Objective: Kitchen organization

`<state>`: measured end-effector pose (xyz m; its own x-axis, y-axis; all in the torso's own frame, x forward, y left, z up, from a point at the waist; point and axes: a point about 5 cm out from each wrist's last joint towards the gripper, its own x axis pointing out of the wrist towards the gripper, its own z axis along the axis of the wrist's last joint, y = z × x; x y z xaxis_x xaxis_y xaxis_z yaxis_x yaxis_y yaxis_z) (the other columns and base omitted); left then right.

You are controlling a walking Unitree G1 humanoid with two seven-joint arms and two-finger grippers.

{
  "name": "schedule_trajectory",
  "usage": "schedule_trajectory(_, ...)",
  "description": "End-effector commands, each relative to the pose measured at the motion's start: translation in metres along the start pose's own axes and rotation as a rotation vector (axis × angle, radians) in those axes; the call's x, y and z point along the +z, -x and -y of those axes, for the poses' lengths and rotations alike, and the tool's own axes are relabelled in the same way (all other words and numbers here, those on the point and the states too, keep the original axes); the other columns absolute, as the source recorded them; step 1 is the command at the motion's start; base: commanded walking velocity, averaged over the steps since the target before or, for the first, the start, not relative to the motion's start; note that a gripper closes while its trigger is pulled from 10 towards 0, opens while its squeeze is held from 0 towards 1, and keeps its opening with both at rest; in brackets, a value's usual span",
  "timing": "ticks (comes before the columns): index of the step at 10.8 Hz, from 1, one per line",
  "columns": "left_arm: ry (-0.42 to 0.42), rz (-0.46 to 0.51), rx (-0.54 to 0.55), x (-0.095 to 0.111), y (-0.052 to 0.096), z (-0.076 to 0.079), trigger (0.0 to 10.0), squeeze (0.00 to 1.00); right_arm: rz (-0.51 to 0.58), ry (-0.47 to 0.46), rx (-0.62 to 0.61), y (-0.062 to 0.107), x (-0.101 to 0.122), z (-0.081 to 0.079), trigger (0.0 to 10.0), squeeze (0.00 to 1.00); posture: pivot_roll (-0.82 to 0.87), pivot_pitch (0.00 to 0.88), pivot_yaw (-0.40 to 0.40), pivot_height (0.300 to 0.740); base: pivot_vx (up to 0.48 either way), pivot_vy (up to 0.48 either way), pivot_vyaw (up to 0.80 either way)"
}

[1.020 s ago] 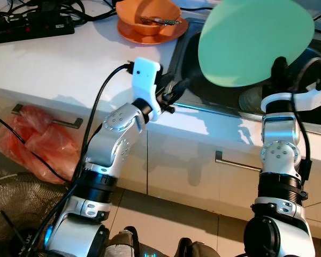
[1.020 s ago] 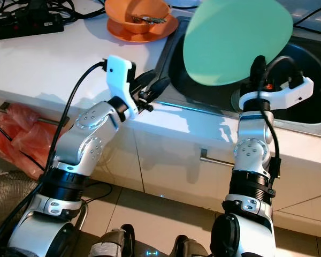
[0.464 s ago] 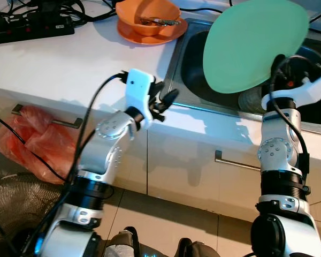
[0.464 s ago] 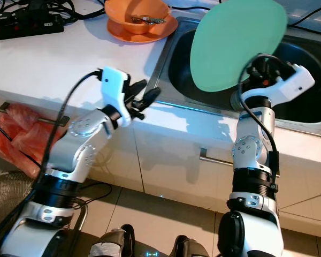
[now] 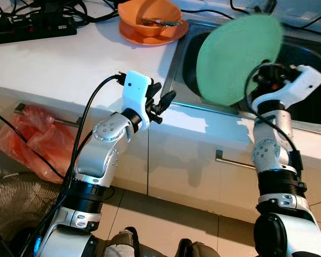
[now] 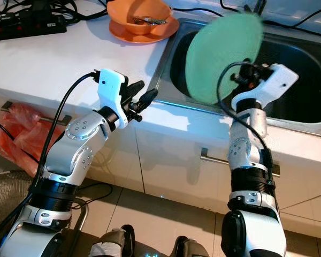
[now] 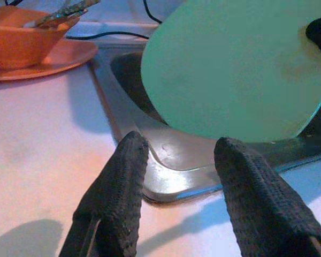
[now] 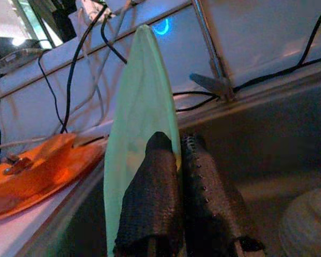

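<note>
Far left corner of the white counter (image 5: 59,59): black power strip (image 5: 32,29) with a tangle of cables. Below the counter's front edge, at the left, a red plastic bag (image 5: 27,142) against the cabinet front.

Back edge of the counter, just left of the sink (image 5: 310,104): orange bowl (image 5: 148,14) sitting on an orange plate (image 5: 150,33), utensil lying inside the bowl.

Left gripper (image 7: 174,160) hovers over the counter's front edge, right at the sink's near-left corner. Jaws parted moderately, nothing between them; the steel sink rim shows through the gap in the left wrist view.

Green plate (image 5: 238,59) held up on edge over the left part of the sink basin, tilted, its lower edge near the front rim. Slightly motion-blurred in both eye views.

Right gripper (image 8: 179,160) reaches up from the front of the sink. Jaws nearly closed, pinching the green plate's rim: one finger lies on one face and the other on the opposite face, the plate standing edge-on between them in the right wrist view.

Inside the basin, a pale round dish (image 8: 310,227) rests at the bottom, near the right gripper.
</note>
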<state>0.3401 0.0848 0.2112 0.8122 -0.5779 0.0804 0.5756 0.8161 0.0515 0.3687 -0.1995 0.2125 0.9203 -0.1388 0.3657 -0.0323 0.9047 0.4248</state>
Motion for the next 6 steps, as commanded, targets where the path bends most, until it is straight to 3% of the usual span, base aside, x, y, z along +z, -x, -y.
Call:
schedule_trajectory(1,-0.017,-0.003,-0.01,0.0,0.001,0.004,10.0,0.0,0.057,0.03,0.033,-0.006,0.011,-0.006,10.0,0.0,0.14,0.158,-0.037,0.74,0.0,0.0,0.0)
schedule_trajectory(6,-0.023,0.005,-0.005,0.002,0.001,0.006,10.0,0.0,-0.01,0.119,0.074,-0.005,-0.008,-0.014,10.0,0.0,0.15,0.165,-0.041,0.74,0.0,0.0,0.0)
